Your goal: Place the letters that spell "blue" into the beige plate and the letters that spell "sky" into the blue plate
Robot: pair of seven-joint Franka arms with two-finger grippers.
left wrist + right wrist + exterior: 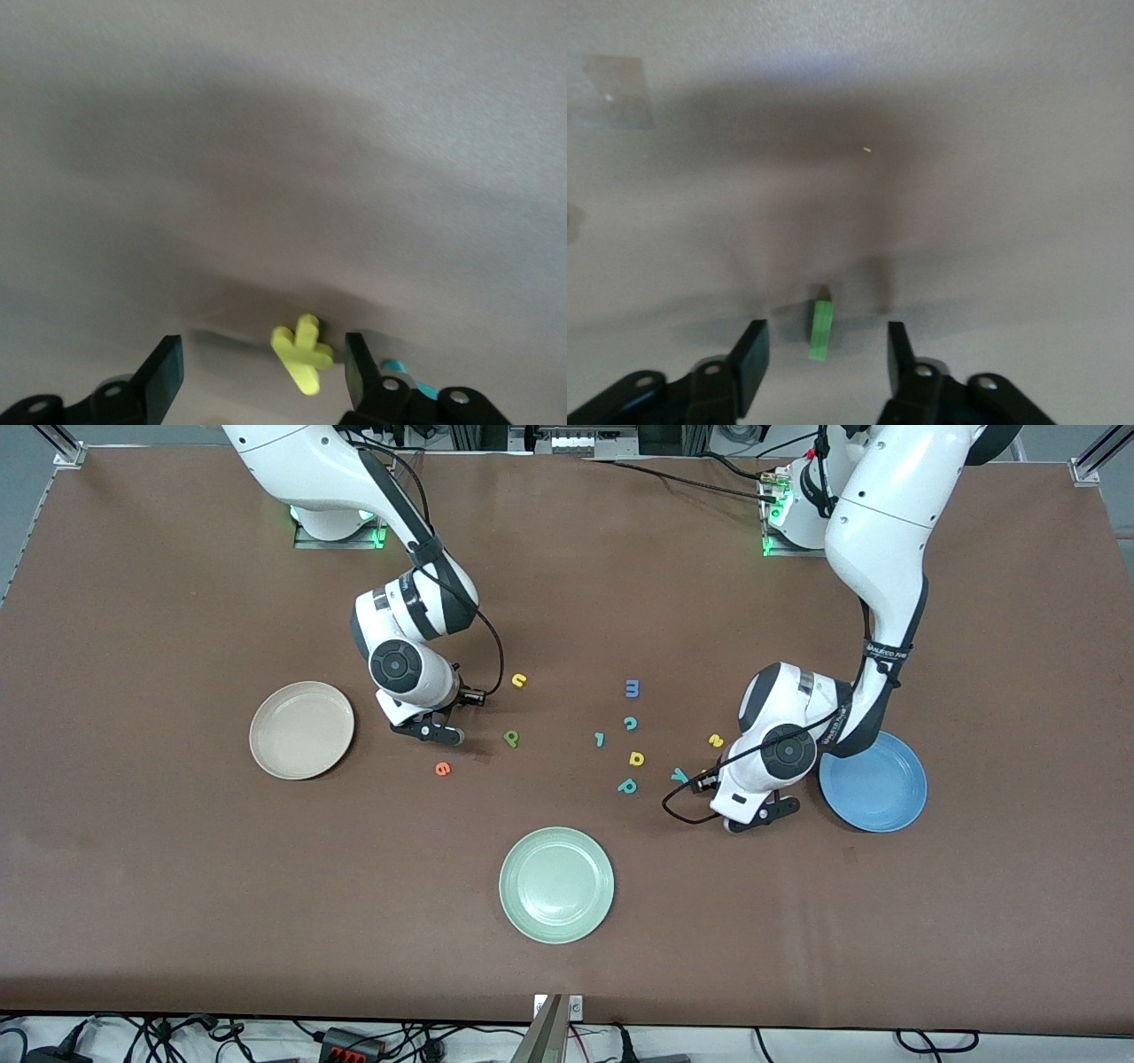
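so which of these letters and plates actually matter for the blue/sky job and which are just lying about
Job:
yellow foam u, green foam b, orange foam e, green stick l, yellow foam s, yellow foam k, teal foam y, round beige plate, round blue plate

Lying about:
blue m, teal c, teal hooked letter, yellow d, teal p, pale green plate

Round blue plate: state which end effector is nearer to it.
Left. The left end effector is low beside the round blue plate; the right end effector is low beside the beige plate.
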